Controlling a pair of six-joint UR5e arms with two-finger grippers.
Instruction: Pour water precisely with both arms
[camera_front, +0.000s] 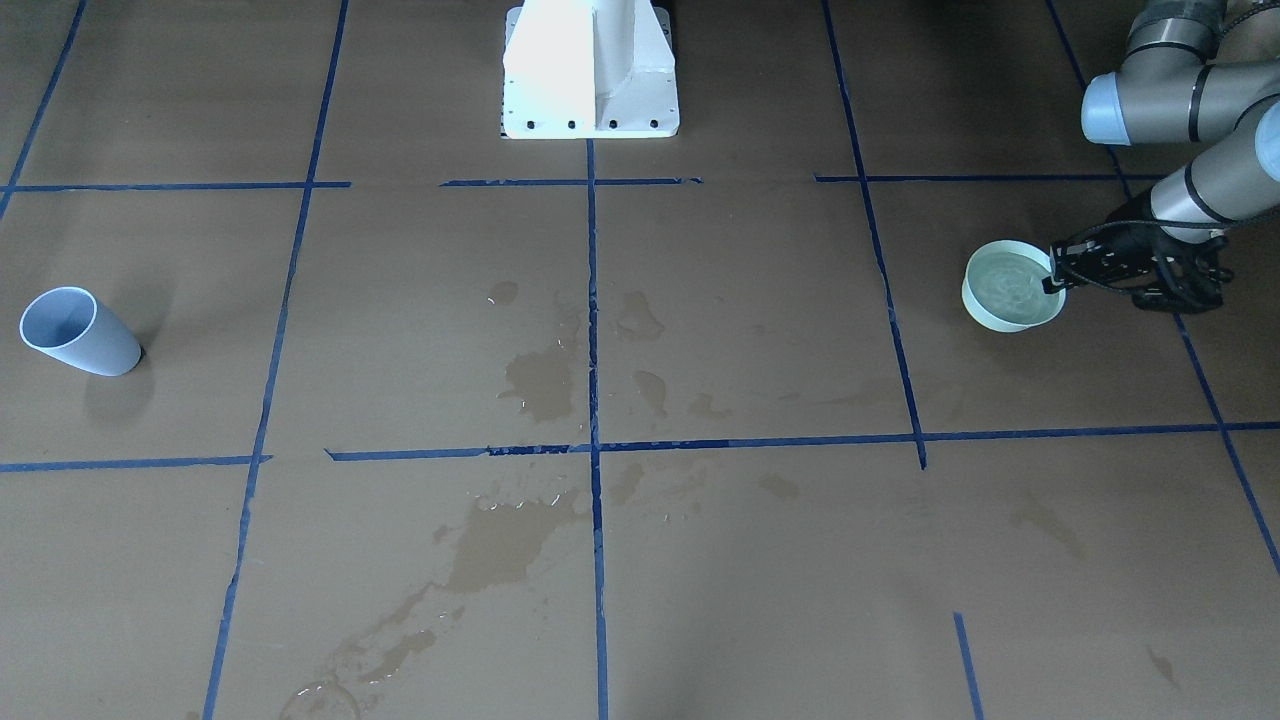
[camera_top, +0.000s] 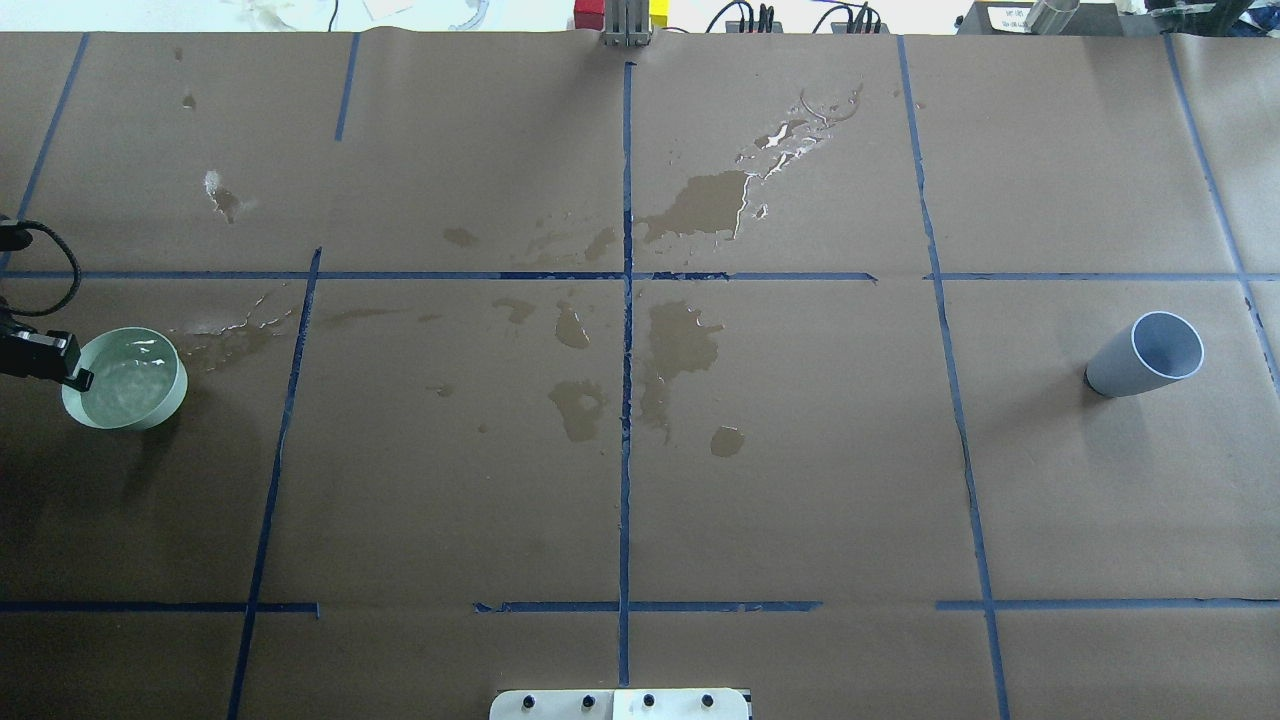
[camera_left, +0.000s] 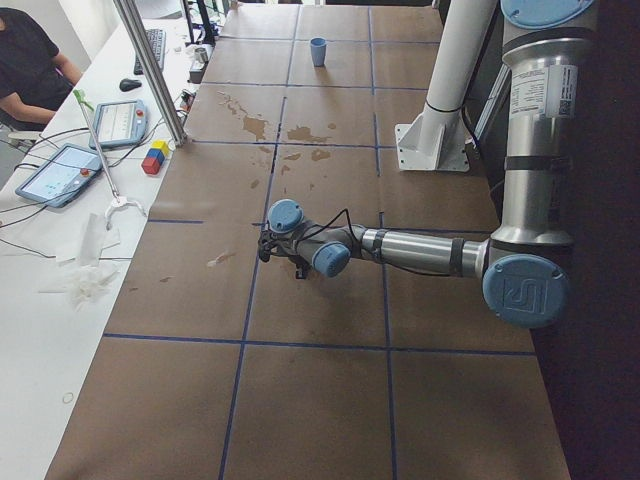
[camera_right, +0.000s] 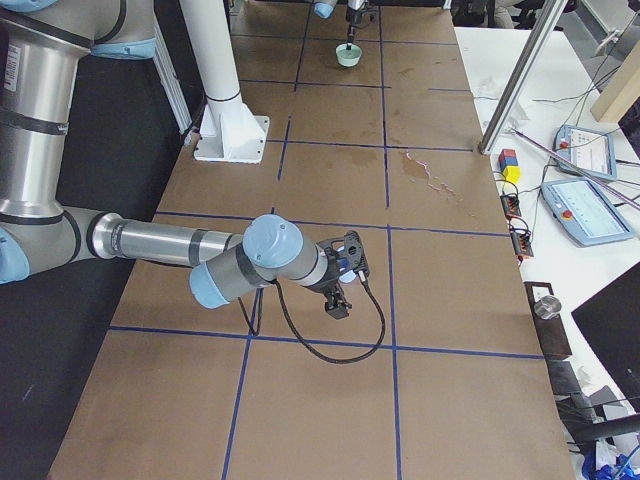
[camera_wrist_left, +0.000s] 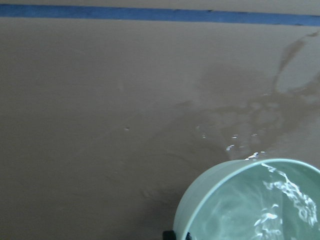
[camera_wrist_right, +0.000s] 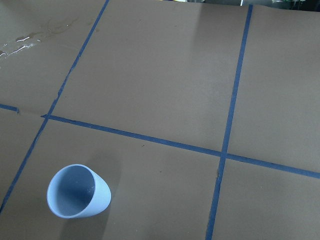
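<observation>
A pale green bowl (camera_front: 1010, 318) holds rippling water (camera_front: 1004, 282) at the table's end on my left side. My left gripper (camera_front: 1052, 278) is shut on the bowl's rim, one finger inside and one outside. Overhead, the bowl (camera_top: 135, 420), water (camera_top: 125, 375) and left gripper (camera_top: 75, 380) sit at the left edge. The left wrist view shows the bowl (camera_wrist_left: 200, 210) and glinting water (camera_wrist_left: 270, 210). A light blue cup (camera_top: 1130, 372) stands alone on the opposite side, also visible as cup (camera_front: 85, 338) and cup (camera_wrist_right: 97, 200). My right gripper (camera_right: 338, 300) hovers above the table, open.
Dark wet stains (camera_top: 690, 205) spread over the brown paper around the centre tape cross, with more stains (camera_front: 540, 385) farther from the base. The white pedestal (camera_front: 590, 70) stands mid-table. A side bench carries tablets, coloured blocks (camera_left: 155, 158) and a metal post; a seated person (camera_left: 30, 60) is beside it.
</observation>
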